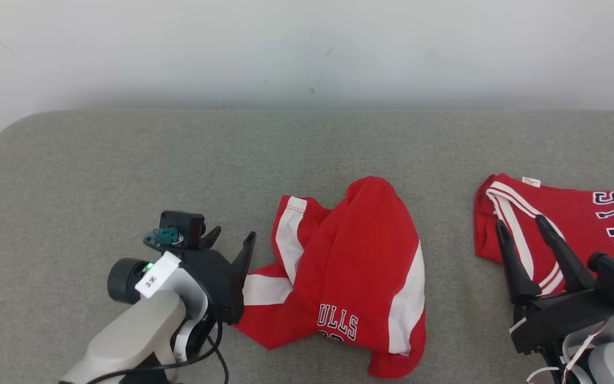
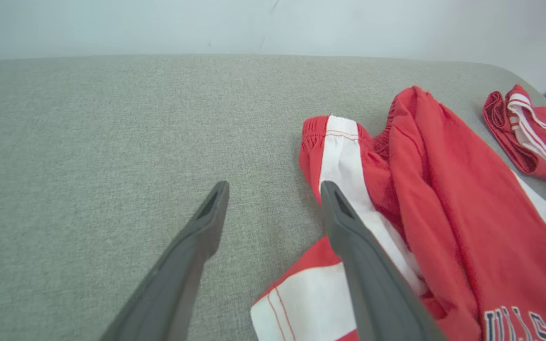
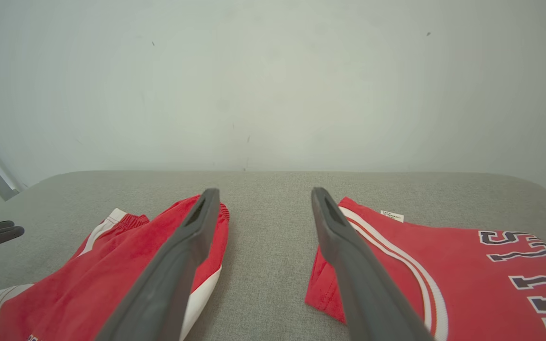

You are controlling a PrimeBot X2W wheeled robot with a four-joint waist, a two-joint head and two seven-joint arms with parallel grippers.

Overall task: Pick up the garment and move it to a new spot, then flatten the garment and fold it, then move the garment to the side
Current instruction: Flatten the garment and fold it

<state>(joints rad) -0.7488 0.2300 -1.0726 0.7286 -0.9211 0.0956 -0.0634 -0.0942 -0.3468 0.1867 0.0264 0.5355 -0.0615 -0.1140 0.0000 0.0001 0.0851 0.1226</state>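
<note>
The garment (image 1: 355,266), red shorts with white side stripes and dark lettering, lies crumpled in the middle of the grey padded surface (image 1: 126,160). My left gripper (image 1: 232,240) hovers open at its left edge. In the left wrist view the garment (image 2: 443,189) lies to the right, and the left gripper (image 2: 274,187) has one finger over the white stripe and nothing between the fingers. My right gripper (image 1: 520,223) stands open over the left part of a red jersey (image 1: 579,224). In the right wrist view the right gripper (image 3: 264,192) frames bare grey fabric between the garment (image 3: 112,270) and the jersey (image 3: 443,265).
The red jersey (image 2: 533,128) with white trim and dark letters lies flat at the right edge of the surface. A pale wall (image 1: 307,48) rises behind the surface's far edge. Open grey fabric stretches to the left and behind the garment.
</note>
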